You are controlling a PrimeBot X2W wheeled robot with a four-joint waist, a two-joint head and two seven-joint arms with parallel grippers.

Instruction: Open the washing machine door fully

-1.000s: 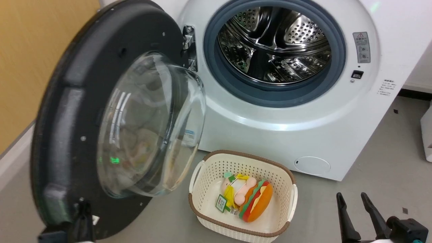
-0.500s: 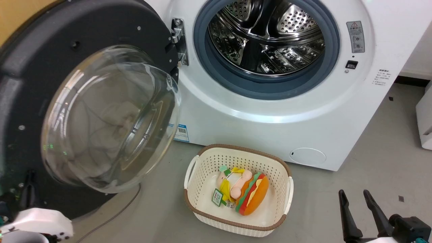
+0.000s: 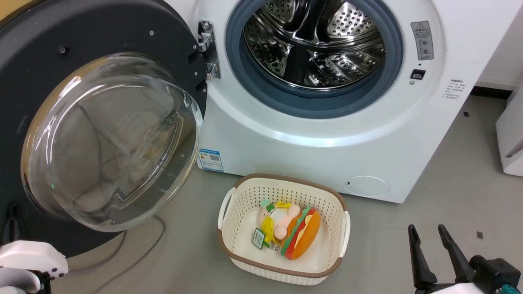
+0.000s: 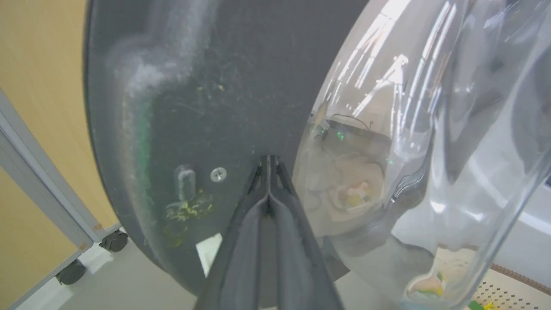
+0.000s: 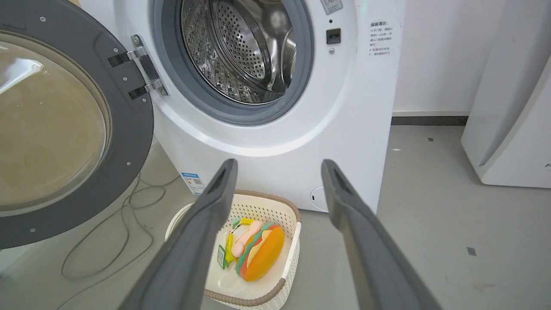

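At far left, my left hand [image 4: 267, 160], fingers pinched together on nothing, meets the black rim of the washing machine door [image 4: 202, 86], swung wide from the washing machine [image 3: 327, 139]; heavy, stiff, glass slick, I judge, so I'd push the rim; my right hand [image 3: 425, 228] hangs spread

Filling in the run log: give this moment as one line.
large round black glass-bowled washing machine door: wide open | left gripper: shut, tips at door's inner face | right gripper: open, empty | perforated steel drum: exposed
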